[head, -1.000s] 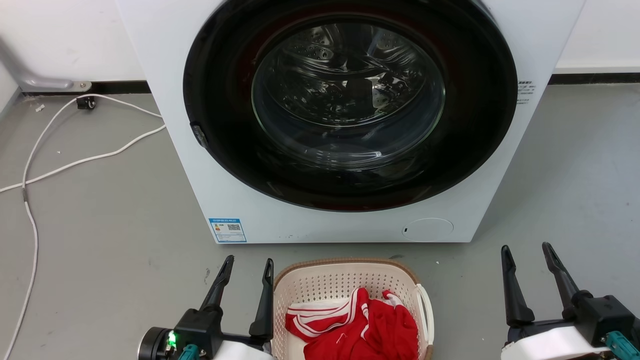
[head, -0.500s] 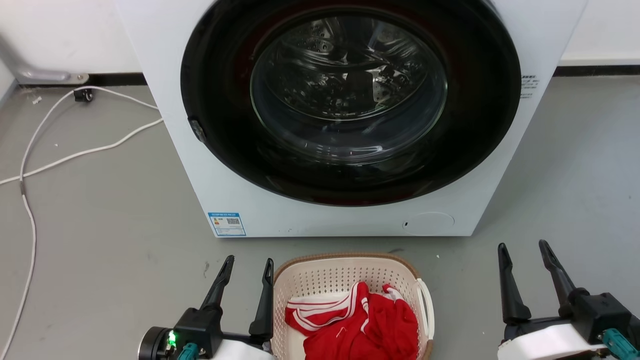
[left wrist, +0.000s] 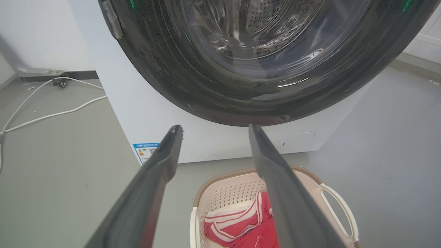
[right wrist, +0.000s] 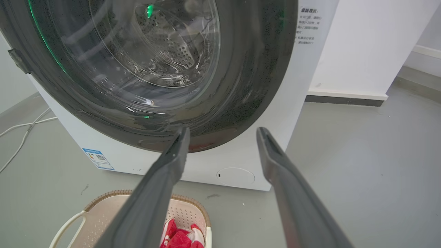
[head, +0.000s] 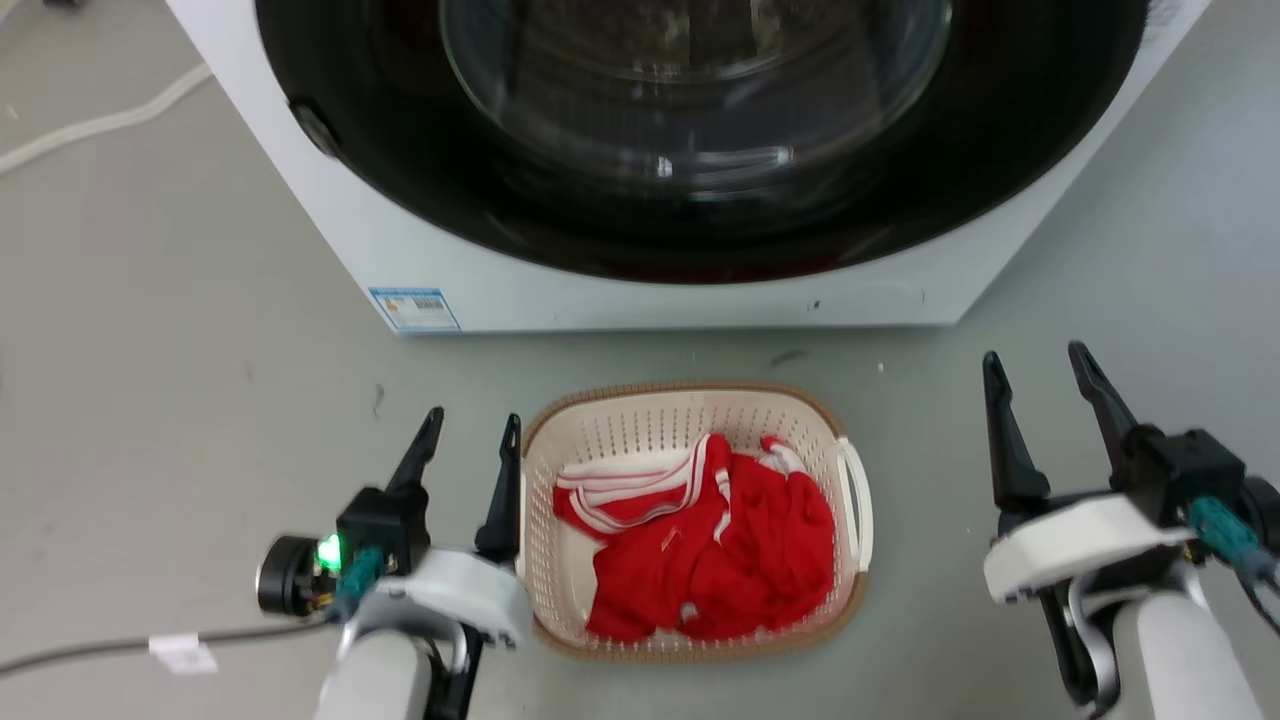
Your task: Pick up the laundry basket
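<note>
While the basket (head: 640, 425) is sitting on the floor (head: 180, 400), the left tool (head: 475, 416) and right tool (head: 1033, 352) are being held spread.

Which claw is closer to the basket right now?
Left. The left claw sits close alongside the left rim of the basket. The right claw is off to the basket's right, with bare floor between them.

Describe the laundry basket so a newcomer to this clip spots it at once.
Find the white washing machine with the dark round door. On the grey floor in front of it sits the laundry basket, small, cream and perforated. Its brown woven-look rim, white side handle and the red, white-striped cloth inside set it apart.
</note>
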